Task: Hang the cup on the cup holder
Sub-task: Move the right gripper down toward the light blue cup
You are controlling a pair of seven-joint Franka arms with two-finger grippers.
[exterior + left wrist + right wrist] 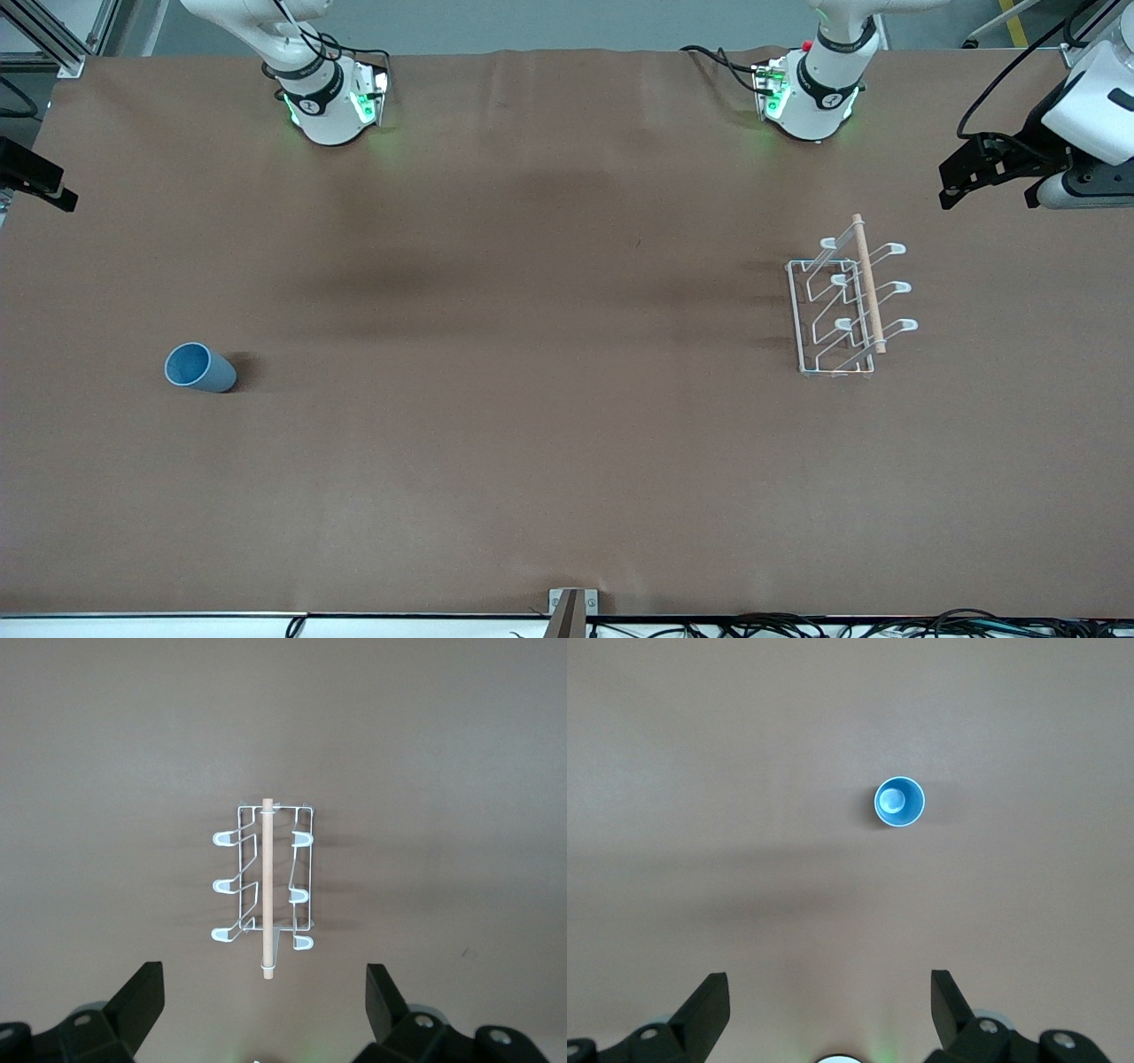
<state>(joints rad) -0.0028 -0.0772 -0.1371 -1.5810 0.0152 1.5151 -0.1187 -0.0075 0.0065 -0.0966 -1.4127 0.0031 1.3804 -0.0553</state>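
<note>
Cup (200,368) stands upright, mouth up, on the brown desk (532,425) toward the right arm's end, well apart from the cup holder (846,306) at the left arm's end. Holder upright, 6 prongs bare, wooden rod (869,283) on top. Left hand (266,1014) high over the holder, fingers spread wide, holding nothing. Right hand (830,1014) high over the cup, also wide open and holding nothing.

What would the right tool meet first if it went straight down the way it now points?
Probably bare table: the open right tool points down at it, and the cup stands upright off its centre line, though depth is unclear.
</note>
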